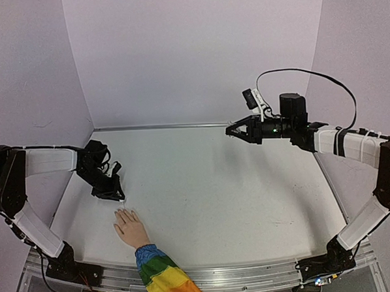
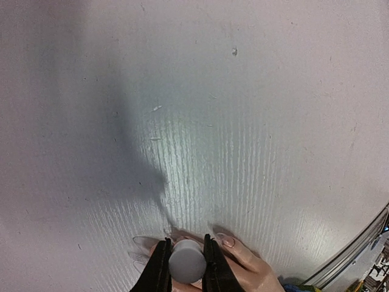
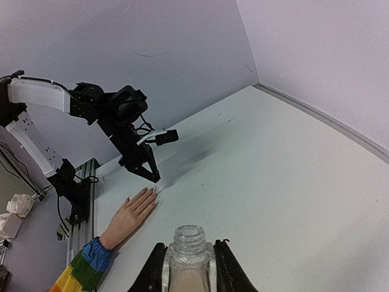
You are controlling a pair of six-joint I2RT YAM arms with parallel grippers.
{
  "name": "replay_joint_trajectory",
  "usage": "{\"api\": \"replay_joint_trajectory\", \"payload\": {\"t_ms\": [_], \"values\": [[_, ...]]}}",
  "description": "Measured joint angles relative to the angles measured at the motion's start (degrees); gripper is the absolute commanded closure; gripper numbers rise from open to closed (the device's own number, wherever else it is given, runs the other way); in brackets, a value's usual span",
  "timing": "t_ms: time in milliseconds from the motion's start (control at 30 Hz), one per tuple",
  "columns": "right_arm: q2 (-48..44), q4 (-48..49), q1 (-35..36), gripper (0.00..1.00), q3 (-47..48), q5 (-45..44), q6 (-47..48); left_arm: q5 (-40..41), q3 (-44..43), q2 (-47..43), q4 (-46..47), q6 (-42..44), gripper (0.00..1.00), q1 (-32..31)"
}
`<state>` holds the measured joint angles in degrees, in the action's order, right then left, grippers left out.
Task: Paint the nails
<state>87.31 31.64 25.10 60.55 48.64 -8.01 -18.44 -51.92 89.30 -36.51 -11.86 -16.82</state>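
**Smear risk at the fingertips**

The left hand [image 1: 118, 195] pinches a round white cap [image 2: 186, 263] directly over the nails [image 2: 226, 241] of the mannequin hand [image 1: 130, 228], lower left of the top view. Pressing too hard or drifting sideways could daub skin or the desk [image 1: 216, 184], or shove the mannequin hand. At upper right, the right hand [image 1: 232, 129] clamps an open clear bottle [image 3: 189, 258] in the air; a tilt could spill it.

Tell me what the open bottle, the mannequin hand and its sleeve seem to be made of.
Bottle: clear glass or hard plastic; see-through, with a glossy threaded neck.
Mannequin hand: probably matte skin-toned plastic or rubber; smooth, even colour.
Sleeve: soft-looking rainbow-striped fabric, wrinkled.
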Motion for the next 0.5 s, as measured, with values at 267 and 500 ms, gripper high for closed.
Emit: {"api": "replay_joint_trajectory", "payload": {"t_ms": [267, 500], "values": [[0.0, 0.1, 0.0, 1.0, 0.0, 0.0, -0.2, 0.0, 0.0, 1.0, 0.0, 0.0, 1.0, 0.0], [0.0, 0.1, 0.0, 1.0, 0.0, 0.0, -0.4, 0.0, 0.3, 1.0, 0.0, 0.0, 1.0, 0.0]]}}
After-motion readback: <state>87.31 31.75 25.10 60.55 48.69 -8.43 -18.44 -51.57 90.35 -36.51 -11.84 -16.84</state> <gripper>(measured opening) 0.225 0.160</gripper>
